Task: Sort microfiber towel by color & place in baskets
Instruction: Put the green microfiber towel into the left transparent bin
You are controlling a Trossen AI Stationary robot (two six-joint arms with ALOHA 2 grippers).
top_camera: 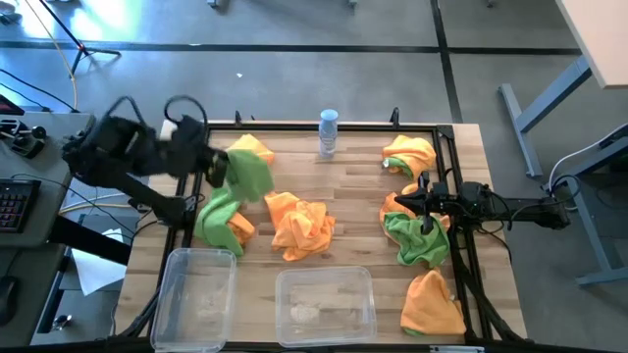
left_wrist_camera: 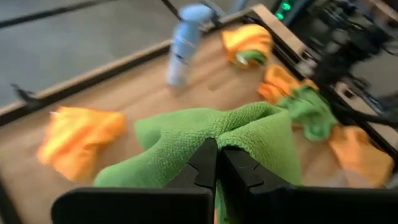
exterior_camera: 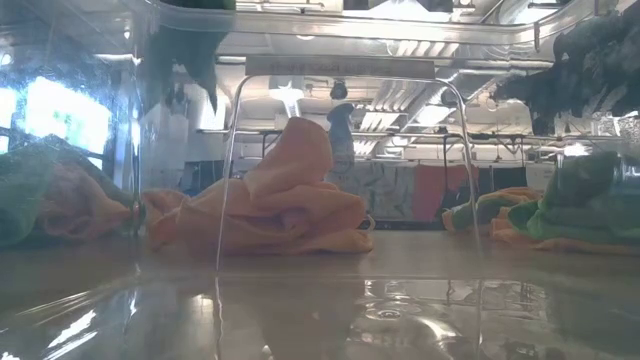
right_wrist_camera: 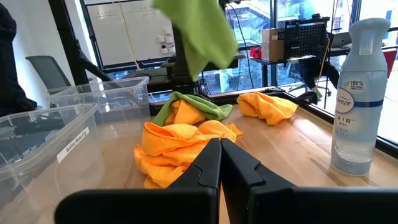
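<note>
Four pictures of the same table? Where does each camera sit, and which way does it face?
High: above, looking down; both arms, left gripper holding a green towel.
Low: table height, looking through the baskets at an orange towel.
Left wrist: past its shut fingers, across the table.
Right wrist: past the right gripper, at the orange pile.
Shared: the spray bottle appears in all four.

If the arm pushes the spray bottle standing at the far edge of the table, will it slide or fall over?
The spray bottle would probably tip rather than slide: it stands upright, tall and narrow on a small base. Once down, its round body would likely roll on the wooden table. It looks like light plastic, so even a brush from the green towel hanging from the left hand might upset it.
</note>
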